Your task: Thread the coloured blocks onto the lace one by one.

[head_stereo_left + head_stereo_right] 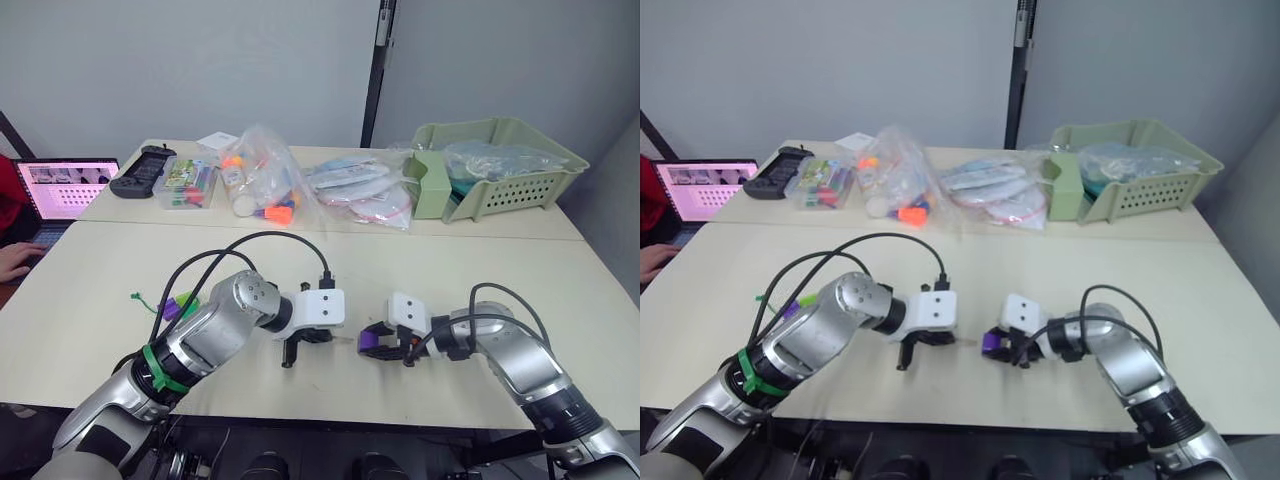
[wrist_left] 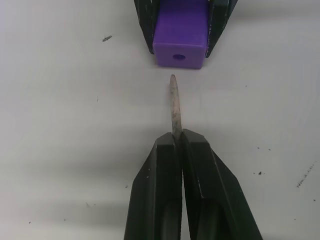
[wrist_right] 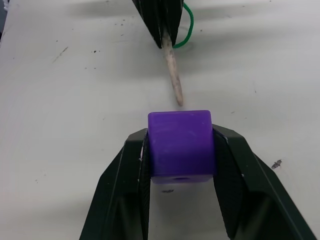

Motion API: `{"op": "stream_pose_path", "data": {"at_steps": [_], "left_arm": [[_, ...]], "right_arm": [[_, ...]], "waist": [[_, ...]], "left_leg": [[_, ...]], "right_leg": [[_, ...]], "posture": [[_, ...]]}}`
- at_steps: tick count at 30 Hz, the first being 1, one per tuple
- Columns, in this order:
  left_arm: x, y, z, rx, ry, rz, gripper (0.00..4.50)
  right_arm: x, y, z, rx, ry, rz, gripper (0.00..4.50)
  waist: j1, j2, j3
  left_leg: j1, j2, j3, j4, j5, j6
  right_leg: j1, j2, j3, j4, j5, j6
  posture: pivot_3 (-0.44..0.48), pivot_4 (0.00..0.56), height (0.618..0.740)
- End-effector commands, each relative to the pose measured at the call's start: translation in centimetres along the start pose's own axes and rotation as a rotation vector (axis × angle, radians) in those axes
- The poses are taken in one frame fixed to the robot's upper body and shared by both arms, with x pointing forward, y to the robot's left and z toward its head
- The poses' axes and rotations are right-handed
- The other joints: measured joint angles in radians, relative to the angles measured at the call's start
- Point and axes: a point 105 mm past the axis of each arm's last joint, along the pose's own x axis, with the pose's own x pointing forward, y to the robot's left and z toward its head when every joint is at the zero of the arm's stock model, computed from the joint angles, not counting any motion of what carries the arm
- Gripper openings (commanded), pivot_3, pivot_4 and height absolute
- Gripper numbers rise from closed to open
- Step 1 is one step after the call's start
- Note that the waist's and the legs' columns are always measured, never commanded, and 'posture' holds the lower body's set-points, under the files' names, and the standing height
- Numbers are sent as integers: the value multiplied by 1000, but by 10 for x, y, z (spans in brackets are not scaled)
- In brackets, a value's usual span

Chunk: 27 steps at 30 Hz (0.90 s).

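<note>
Your purple block (image 2: 180, 33) sits squeezed between the right claw's (image 3: 181, 150) two fingers, low over the pale counter (image 1: 450, 270). Your left wrist view shows its little hole facing the lace (image 2: 174, 102) tip, close but not touching. The left claw (image 2: 181, 145) is pinched tight on that lace. The right wrist view shows green cord looping behind.

left end effector (image 1: 298, 347): low over table (image 1: 420, 270), pointing toward right one
right end effector (image 1: 378, 342): clamped on purple block (image 1: 369, 343), just beside left
behind left arm: purple and lime blocks (image 1: 181, 303), green lace (image 1: 140, 298)
far table: laptop (image 1: 62, 190), green basket (image 1: 497, 165), plastic bags (image 1: 262, 180), black controller (image 1: 143, 170)
</note>
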Motion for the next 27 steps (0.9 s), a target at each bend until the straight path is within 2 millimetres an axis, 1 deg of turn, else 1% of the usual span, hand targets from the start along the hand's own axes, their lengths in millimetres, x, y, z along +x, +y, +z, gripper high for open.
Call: {"op": "stream_pose_path", "data": {"at_steps": [1, 9, 17, 27], "left_arm": [[-6, 2, 13, 49, -16, 19, 0], [-3, -1, 17, 46, -28, 4, 0], [-2, -4, 17, 41, -11, -9, 0], [1, -5, 16, 20, 22, -5, 0]], "right_arm": [[3, 16, -16, 42, 46, 83, 1172], [9, 14, -13, 45, 49, 79, 1172], [11, 11, -14, 48, 66, 62, 1172], [13, 10, -9, 45, 59, 58, 1172]], "waist": [[-1, 0, 0], [-3, 0, 0], [-5, 0, 0], [-7, 0, 0]], "left_leg": [[0, 0, 0, 0, 0, 0], [0, 0, 0, 0, 0, 0], [1, 1, 0, 0, 0, 0], [1, 1, 0, 0, 0, 0]], "right_leg": [[0, 0, 0, 0, 0, 0], [0, 0, 0, 0, 0, 0], [0, 1, 0, 0, 0, 0], [0, 1, 0, 0, 0, 0]], "posture": [[0, 150, 740], [0, 150, 740], [0, 150, 740], [0, 150, 740]]}}
